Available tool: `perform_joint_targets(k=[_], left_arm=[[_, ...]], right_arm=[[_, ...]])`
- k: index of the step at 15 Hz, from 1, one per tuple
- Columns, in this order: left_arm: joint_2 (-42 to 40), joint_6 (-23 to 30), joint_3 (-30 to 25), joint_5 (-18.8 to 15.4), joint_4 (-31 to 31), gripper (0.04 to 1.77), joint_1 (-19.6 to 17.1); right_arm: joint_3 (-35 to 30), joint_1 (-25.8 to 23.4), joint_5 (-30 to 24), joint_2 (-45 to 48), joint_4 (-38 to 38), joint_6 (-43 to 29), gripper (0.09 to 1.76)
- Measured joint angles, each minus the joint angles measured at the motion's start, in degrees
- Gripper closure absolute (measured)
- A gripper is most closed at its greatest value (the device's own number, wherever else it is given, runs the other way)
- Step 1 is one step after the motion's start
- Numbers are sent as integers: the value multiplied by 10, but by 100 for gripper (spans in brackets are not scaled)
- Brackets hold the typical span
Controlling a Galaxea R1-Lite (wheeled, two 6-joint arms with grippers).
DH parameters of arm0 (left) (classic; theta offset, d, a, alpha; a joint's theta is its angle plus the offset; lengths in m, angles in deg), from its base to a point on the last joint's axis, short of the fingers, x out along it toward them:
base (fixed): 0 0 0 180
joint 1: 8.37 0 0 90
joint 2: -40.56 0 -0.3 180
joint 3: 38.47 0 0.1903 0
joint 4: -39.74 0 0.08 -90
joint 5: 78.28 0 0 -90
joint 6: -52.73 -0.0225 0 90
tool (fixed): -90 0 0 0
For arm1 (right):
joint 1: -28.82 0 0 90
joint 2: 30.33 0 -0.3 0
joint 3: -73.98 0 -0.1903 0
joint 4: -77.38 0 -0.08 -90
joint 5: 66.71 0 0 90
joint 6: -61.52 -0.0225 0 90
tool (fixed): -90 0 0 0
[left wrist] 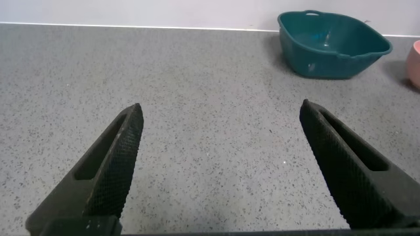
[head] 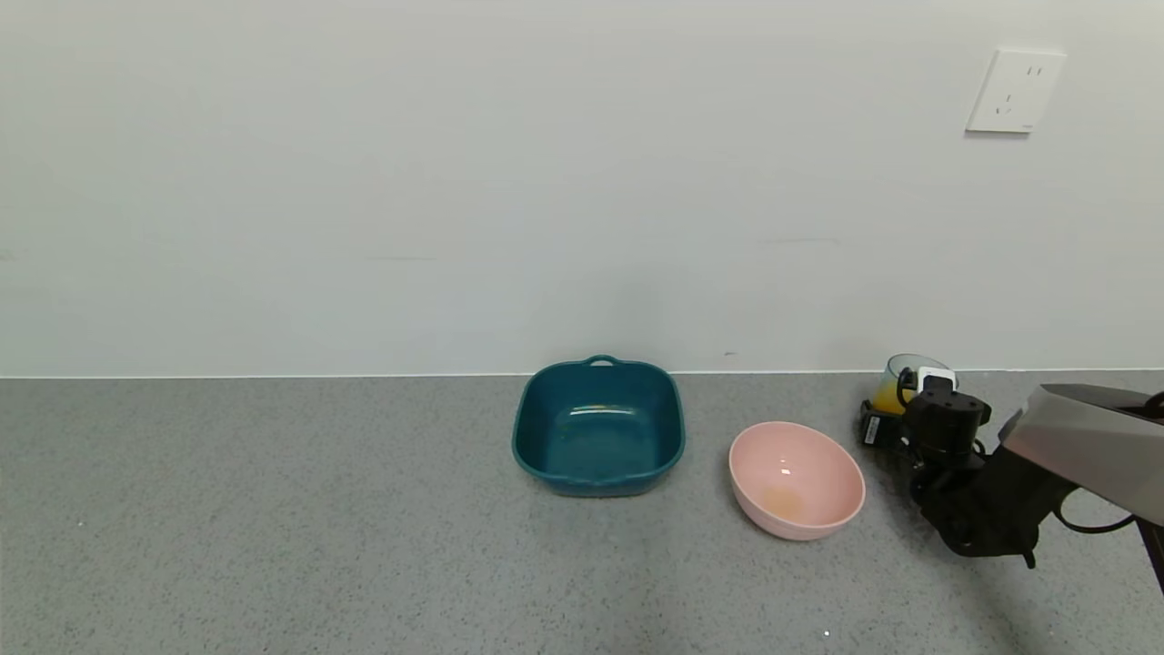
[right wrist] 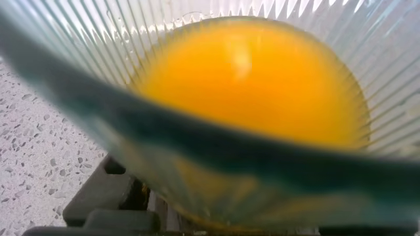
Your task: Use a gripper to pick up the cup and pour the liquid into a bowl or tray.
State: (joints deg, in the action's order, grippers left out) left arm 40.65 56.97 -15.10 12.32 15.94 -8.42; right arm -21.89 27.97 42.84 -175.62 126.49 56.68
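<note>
Grasp step: right hand [head: 909,400] at cup [head: 902,371] of juice [right wrist: 252,78], grip state unclear. Left hand [left wrist: 220,170] open, idle. Next: lift, tip over pink bowl [head: 823,455] at 8 o'clock.

The head view looks forward and down from above onto the grey countertop [head: 273,528] and rear wall [head: 455,182]. The left wrist view sits low over the countertop, facing along it between the left gripper [left wrist: 220,170] fingers toward the teal tray [left wrist: 331,44], which the head view [head: 597,426] shares. The right wrist view looks at very close range into the cup [right wrist: 197,78].
</note>
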Motion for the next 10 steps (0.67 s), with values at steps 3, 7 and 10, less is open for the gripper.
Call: perform_joint_targets(k=[3, 7, 10], left_arm=[[0, 0, 0, 0, 0, 9, 0], [0, 0, 0, 0, 0, 9, 0], [0, 0, 0, 0, 0, 9, 0]], right_arm=[[0, 1, 0, 0, 0, 0, 51], [-1, 1, 0, 0, 0, 0, 51], [-2, 1, -1, 2, 0, 0, 51]])
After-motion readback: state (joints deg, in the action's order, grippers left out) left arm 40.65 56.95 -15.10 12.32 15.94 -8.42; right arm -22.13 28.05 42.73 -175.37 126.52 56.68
